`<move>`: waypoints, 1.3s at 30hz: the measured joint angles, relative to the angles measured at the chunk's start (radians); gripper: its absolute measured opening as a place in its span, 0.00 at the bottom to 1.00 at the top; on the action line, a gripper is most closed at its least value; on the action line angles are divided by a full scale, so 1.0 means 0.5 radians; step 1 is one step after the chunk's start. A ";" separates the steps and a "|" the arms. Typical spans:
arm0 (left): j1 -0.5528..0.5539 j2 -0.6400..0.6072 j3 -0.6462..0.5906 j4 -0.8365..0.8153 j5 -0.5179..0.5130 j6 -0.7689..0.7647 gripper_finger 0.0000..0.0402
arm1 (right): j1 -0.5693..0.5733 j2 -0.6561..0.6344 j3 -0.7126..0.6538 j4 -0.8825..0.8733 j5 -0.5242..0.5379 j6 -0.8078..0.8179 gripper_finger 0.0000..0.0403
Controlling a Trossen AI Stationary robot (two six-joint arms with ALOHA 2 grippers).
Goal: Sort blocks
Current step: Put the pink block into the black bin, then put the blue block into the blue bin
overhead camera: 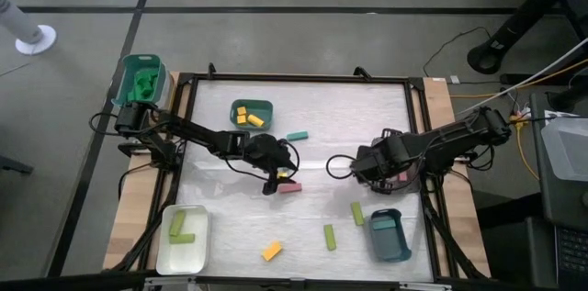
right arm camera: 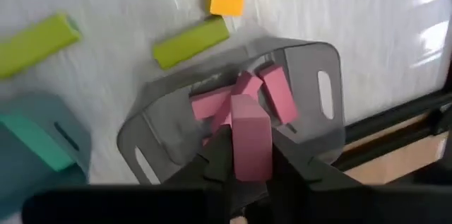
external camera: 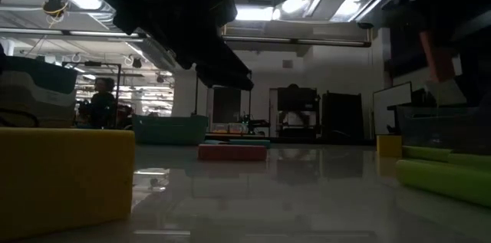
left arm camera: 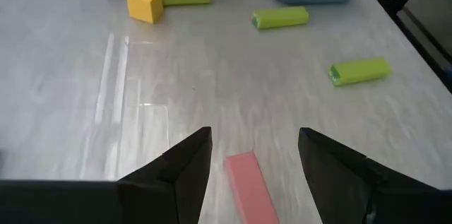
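While your left gripper stands wide over a pink bar mid-table, your right gripper pinches a pink block.

Around that pink bar you have bare, glossy tabletop on every side. Your right gripper hangs above the grey tray of pink blocks near the table's right edge, beside the teal tray. Lime bars and a yellow cube lie loose toward the near edge.
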 joint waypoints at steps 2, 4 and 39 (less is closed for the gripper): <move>0.000 0.000 0.000 0.002 -0.001 0.020 0.50 | 0.000 0.000 -0.070 -0.006 0.001 0.053 0.15; 0.000 0.000 0.000 0.000 -0.001 0.044 0.50 | 0.000 0.000 -0.169 -0.009 0.002 0.088 0.15; 0.176 0.000 0.000 -0.440 -0.278 0.884 0.50 | -0.002 0.005 -0.694 0.151 -0.018 0.248 0.46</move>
